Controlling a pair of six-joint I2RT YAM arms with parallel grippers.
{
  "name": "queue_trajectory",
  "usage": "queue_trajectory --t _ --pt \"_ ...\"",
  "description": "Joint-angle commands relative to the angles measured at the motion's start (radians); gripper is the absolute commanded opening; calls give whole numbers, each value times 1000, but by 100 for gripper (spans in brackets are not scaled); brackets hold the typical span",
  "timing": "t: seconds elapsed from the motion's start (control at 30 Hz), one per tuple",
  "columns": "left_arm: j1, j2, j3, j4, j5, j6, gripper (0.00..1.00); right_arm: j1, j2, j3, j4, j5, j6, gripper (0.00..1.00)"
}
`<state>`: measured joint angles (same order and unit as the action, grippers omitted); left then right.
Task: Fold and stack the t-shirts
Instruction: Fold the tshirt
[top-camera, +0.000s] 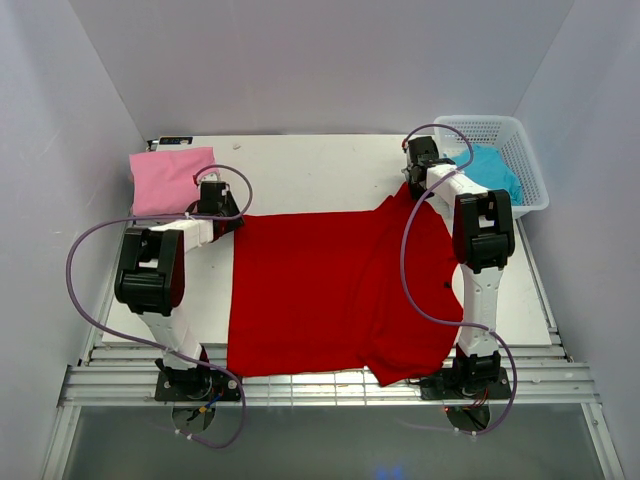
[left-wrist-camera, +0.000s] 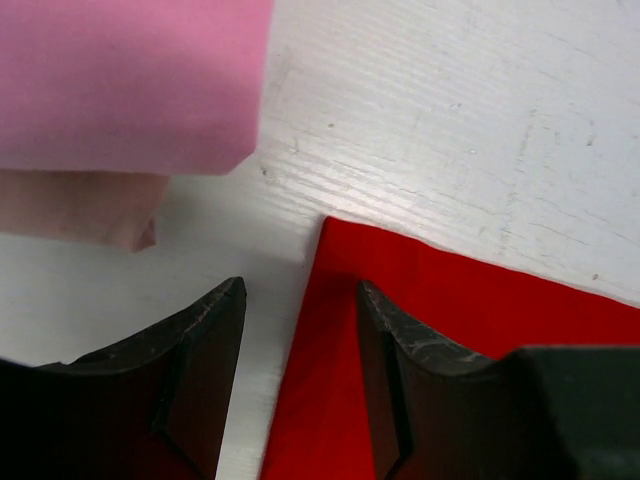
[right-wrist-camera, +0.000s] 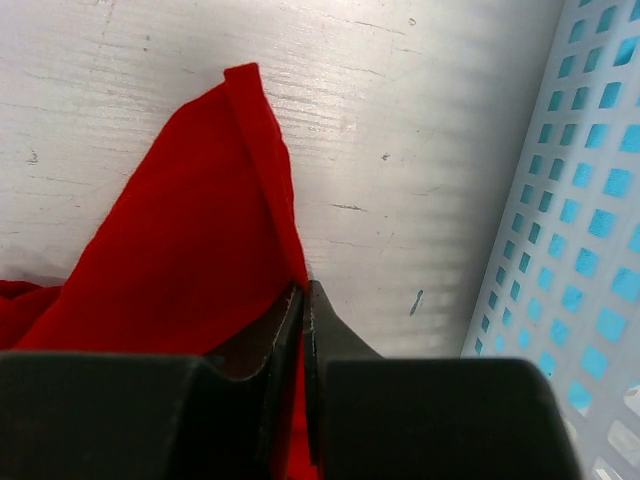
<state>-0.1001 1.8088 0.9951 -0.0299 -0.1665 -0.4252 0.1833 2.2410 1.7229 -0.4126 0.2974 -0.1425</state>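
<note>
The bright red t-shirt lies spread over the middle of the white table. My left gripper is open, its jaws astride the shirt's far left corner, touching nothing. My right gripper is shut on the red shirt's far right edge, pinching a fold of cloth near the basket. A folded pink t-shirt lies at the far left on a beige one. A turquoise t-shirt lies in the basket.
The white lattice basket stands at the far right corner, close beside my right gripper; its wall shows in the right wrist view. Bare white table lies between the pink stack and the basket.
</note>
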Motion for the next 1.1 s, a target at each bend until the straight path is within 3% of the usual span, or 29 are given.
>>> queue_trajectory --t 0.0,0.27,0.63,0.8,0.93,1.07 --pt "3 -5 19 91 68 2 58 -5 -17 1 -48 -23 -2 8" --pt "4 26 40 137 130 -1 59 -5 -17 0 -49 -40 -3 8" --pt "5 90 92 55 78 3 55 -5 -17 -3 -49 -44 -5 8" --pt "5 115 109 54 82 2 35 -5 -11 1 -43 -43 3 8" --pt "5 151 148 47 110 6 6 -5 3 35 -43 -34 14 8" --pt "2 187 186 42 120 5 0 -5 19 61 -45 -30 23 8"
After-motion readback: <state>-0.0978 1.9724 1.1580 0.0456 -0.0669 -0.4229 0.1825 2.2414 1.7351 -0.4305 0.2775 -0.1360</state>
